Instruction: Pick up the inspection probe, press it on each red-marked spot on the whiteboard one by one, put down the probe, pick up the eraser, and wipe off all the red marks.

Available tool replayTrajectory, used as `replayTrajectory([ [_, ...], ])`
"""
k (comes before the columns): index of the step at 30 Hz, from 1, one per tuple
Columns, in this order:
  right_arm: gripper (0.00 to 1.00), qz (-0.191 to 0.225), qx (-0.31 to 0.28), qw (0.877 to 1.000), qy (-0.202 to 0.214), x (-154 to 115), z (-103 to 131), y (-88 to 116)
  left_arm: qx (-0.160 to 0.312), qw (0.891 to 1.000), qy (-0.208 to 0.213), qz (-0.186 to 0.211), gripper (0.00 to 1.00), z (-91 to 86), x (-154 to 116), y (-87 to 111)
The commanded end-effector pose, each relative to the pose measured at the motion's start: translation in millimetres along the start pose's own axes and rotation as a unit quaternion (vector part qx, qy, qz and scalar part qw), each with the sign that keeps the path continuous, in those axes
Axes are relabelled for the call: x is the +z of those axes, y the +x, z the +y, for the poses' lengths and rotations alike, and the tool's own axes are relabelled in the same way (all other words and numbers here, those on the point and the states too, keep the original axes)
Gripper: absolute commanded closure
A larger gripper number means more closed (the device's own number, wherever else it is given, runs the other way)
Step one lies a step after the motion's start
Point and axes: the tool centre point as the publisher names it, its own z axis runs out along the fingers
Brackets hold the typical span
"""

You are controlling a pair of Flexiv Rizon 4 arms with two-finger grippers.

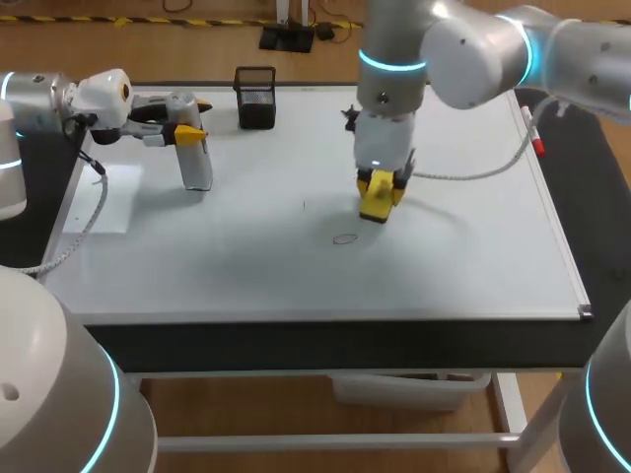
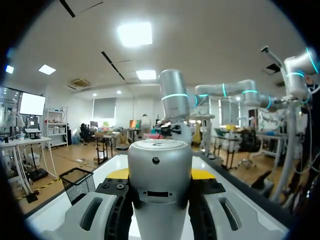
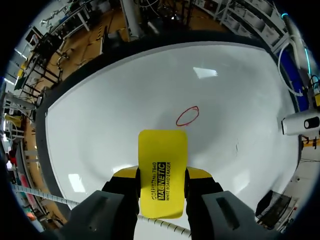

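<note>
The eraser [image 3: 162,155] is sitting clamped between the right fingers [image 3: 126,173] near the middle of the whiteboard [image 1: 296,271]; whether it is touching the surface cannot be told. A red oval mark [image 3: 187,115] is lying just ahead of it, at its 7 o'clock in the head view. Well apart at 9 o'clock, the probe [image 1: 197,166] is standing upright, the left fingers [image 2: 118,174] gripping it from both sides. A black basket [image 1: 256,97] is standing at 11 o'clock, and a red marker [image 1: 537,146] is lying at 2 o'clock.
</note>
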Motion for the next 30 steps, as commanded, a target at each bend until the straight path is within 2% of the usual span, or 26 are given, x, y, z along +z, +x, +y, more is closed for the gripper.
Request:
replayTrajectory([
  [1,1.00,0.010,-0.008,1.000,0.012,1,15,-8,0.001,1.000,0.000,-0.001,1.00,-0.9,0,0.7],
  [11,1.00,0.013,-0.028,0.999,0.018,8,41,-17,0.001,1.000,0.000,-0.001,1.00,-0.9,0,0.7],
  [14,1.00,0.016,-0.033,0.999,0.008,9,47,-21,0.001,1.000,0.000,-0.001,1.00,-0.9,0,0.7],
  [15,1.00,0.004,-0.042,0.999,0.013,7,47,-21,0.001,1.000,0.000,-0.001,1.00,-0.9,0,0.7],
  [30,1.00,0.004,-0.042,0.999,0.013,7,47,-21,0.001,1.000,0.000,-0.001,1.00,-0.9,0,0.7],
])
